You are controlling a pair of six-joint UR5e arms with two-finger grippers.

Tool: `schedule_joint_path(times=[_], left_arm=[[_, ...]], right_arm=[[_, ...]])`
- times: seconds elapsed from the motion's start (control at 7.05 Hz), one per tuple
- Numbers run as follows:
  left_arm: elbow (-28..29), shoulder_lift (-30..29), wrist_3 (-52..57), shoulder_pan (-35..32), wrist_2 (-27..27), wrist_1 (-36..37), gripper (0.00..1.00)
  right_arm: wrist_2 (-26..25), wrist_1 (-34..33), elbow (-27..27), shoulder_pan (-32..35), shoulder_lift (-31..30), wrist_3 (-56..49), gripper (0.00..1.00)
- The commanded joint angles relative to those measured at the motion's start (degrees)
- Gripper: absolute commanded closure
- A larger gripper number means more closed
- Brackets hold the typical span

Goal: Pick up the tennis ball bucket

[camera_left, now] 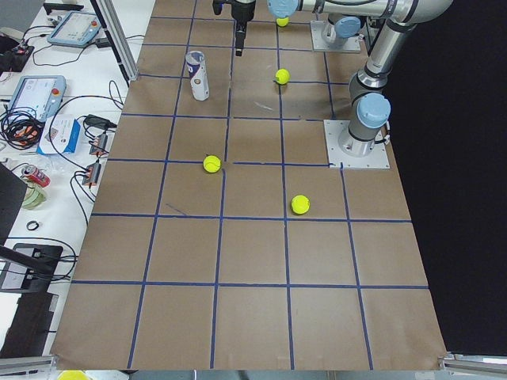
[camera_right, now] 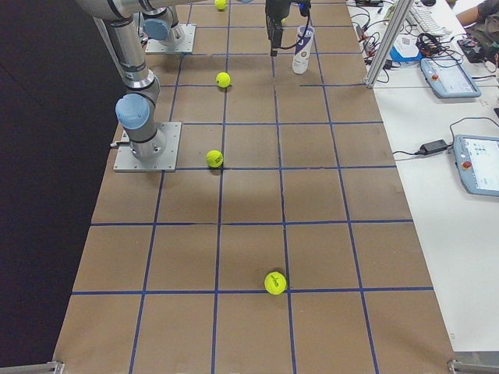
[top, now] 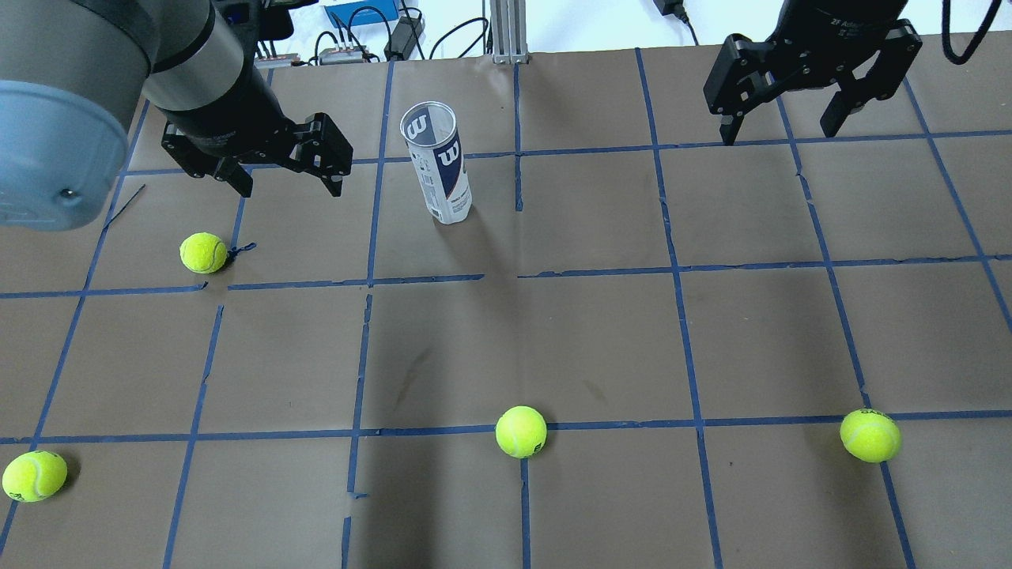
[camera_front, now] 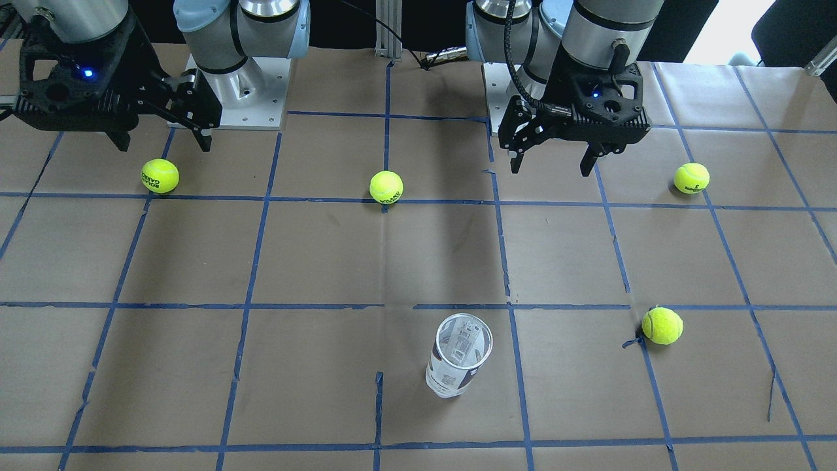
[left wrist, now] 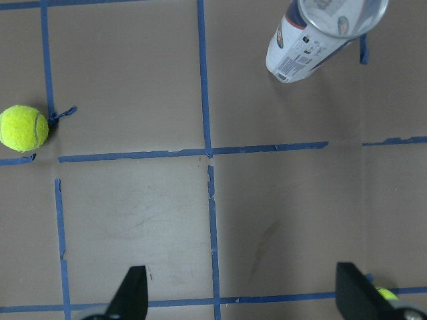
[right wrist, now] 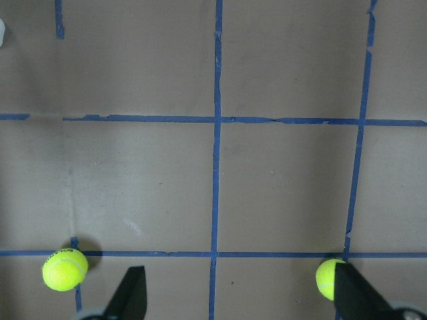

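Note:
The tennis ball bucket (top: 439,162) is a clear can with a white and dark-blue label. It stands upright, open-topped and empty, on the brown paper; it also shows in the front view (camera_front: 458,356) and at the top of the left wrist view (left wrist: 313,40). My left gripper (top: 288,183) hovers open and empty to the can's left, apart from it; it also shows in the front view (camera_front: 550,169). My right gripper (top: 779,134) hovers open and empty far to the can's right, and shows in the front view (camera_front: 165,145).
Several yellow-green tennis balls lie on the blue-taped grid: one (top: 203,253) just below my left gripper, one (top: 521,431) in the middle near the robot, one (top: 870,435) at the right, one (top: 34,476) at the near left. Cables and devices lie beyond the far edge.

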Motion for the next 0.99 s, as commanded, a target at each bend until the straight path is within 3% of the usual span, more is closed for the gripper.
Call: schedule_joint_path(times=[0.0,0.85], left_arm=[[0.1,0.0,0.0,0.0,-0.1,-0.1,0.00],[0.9,-0.2,0.0,0.1,-0.1,-0.3,0.00]], right_arm=[[0.1,0.0,0.0,0.0,-0.1,0.0,0.00],[0.1,-0.3,0.0,0.0,0.0,0.0,0.00]])
